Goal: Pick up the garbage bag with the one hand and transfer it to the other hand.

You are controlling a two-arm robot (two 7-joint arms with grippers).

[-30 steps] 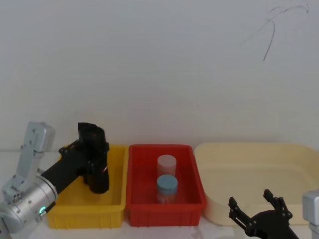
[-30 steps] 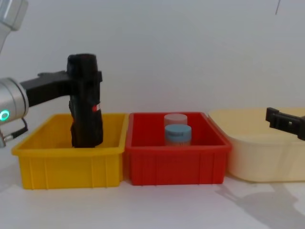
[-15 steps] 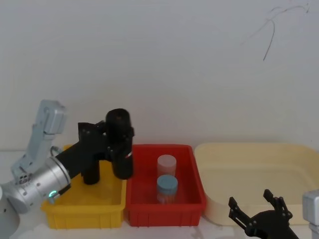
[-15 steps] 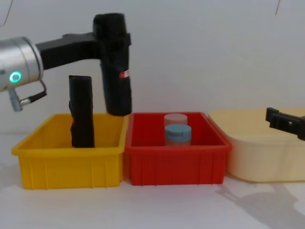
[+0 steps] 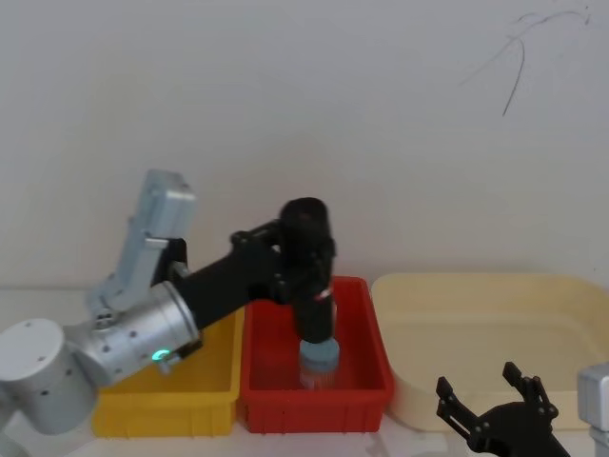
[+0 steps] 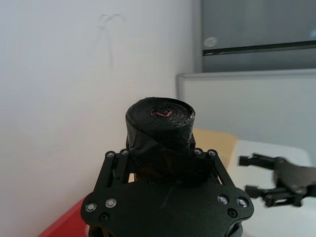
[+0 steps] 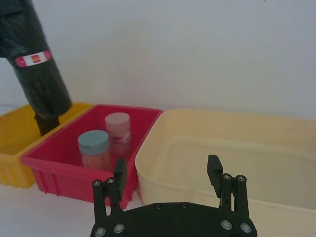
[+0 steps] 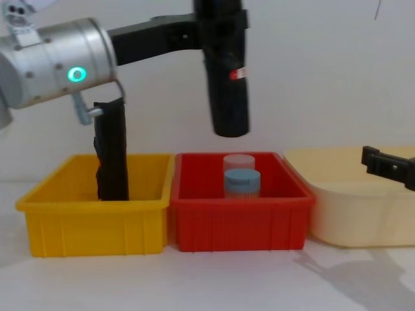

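The garbage bag [image 8: 228,97], a thick black roll with a small red-white label, hangs upright in the air above the red bin [image 8: 240,223]. My left gripper [image 8: 217,29], on the silver arm with the green light, is shut on the roll's upper part. In the head view the garbage bag [image 5: 315,319] has its lower end over the jars. My right gripper [image 5: 479,381] waits open and low at the front right, before the cream tub. The right wrist view shows that gripper [image 7: 167,165] with nothing between its fingers, the roll [image 7: 42,84] far off to its left.
Two capped jars [image 8: 241,176] stand in the red bin. The yellow bin [image 8: 97,227] on the left holds a thin upright black slab [image 8: 111,152]. A large cream tub [image 8: 363,214] sits to the right. A white wall stands close behind.
The left arm lifted the roll out of the yellow bin and carried it up and to the right, over the red bin. The slab stayed behind. The right gripper has not moved.
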